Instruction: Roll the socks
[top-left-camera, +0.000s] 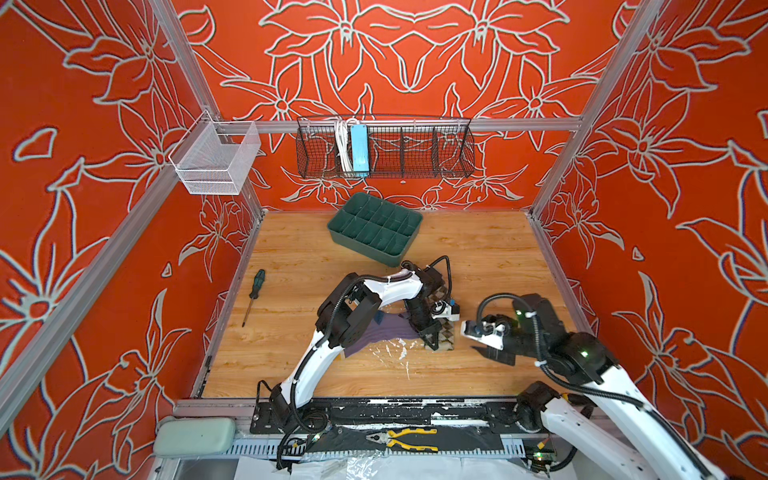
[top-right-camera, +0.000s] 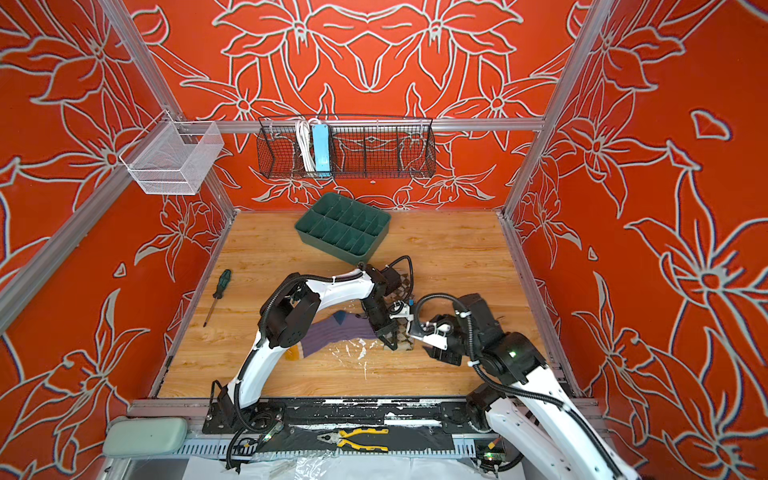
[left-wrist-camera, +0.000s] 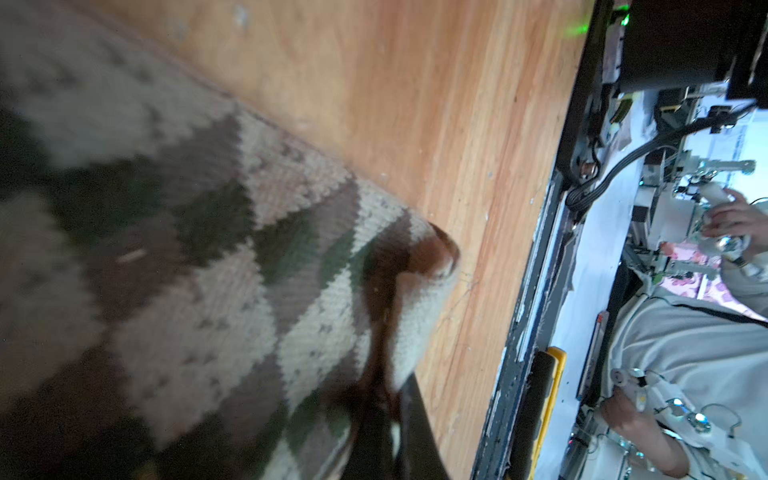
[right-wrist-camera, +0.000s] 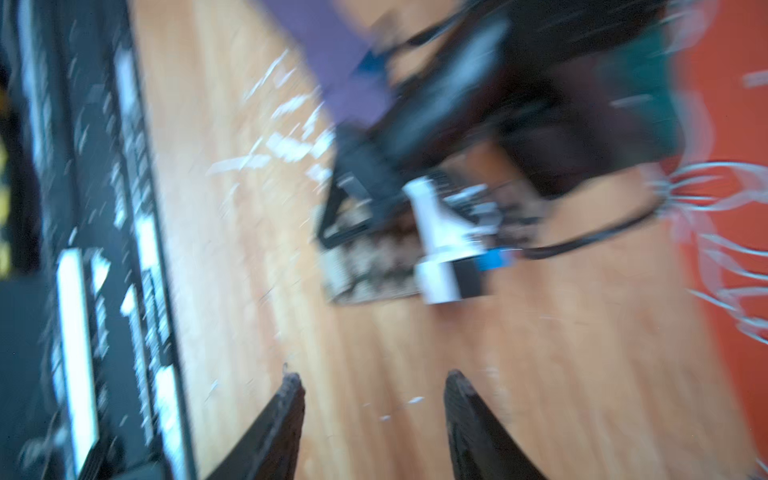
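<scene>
Readable text: none that you can make out in any view right now.
Blue power strip (top-left-camera: 358, 149): hanging in the wire basket (top-left-camera: 457, 166), too small for you to read any print.
Screwdriver (top-left-camera: 257, 286): handle too small in both top views, nothing legible.
Pliers (top-left-camera: 409, 439): yellow grips, no lettering you can read.
Right wrist view: motion-blurred, nothing to read.
Left wrist view: the background clutter is too blurred to read.
</scene>
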